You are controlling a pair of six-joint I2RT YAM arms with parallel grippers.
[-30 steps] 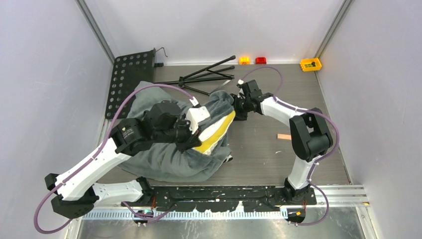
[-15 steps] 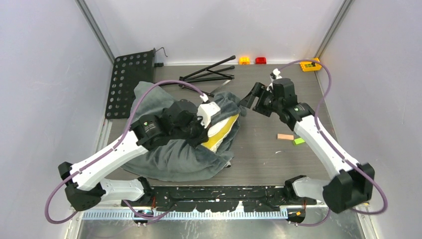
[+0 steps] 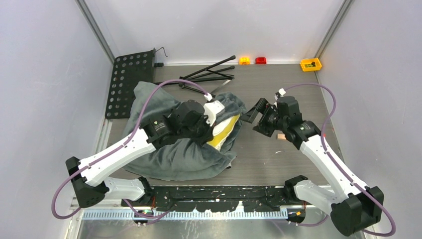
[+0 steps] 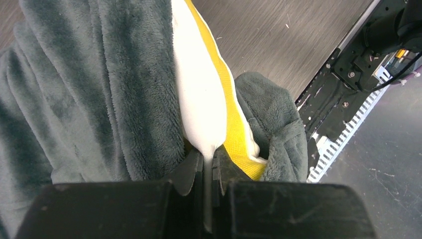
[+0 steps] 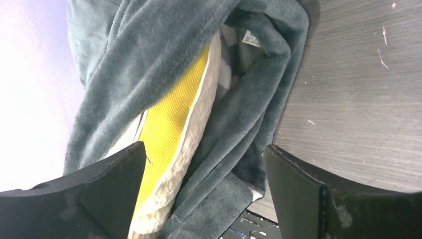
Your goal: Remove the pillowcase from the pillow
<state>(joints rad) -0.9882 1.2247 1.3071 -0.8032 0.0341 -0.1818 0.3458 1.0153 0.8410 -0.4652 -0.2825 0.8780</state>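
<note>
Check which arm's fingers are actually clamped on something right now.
The left arm's fingers, pinching the puffy white pillow with the yellow side band. The right arm's fingers stand wide open, empty, off the grey-teal fleecy pillowcase.

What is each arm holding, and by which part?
Left gripper: jaws pinch the pillow by its exposed white edge. Right gripper: jaws open, holding nothing.

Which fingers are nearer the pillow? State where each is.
Left. Left fingers pinch the pillow at its white edge; right fingers stand open beside the pillowcase, touching nothing.
</note>
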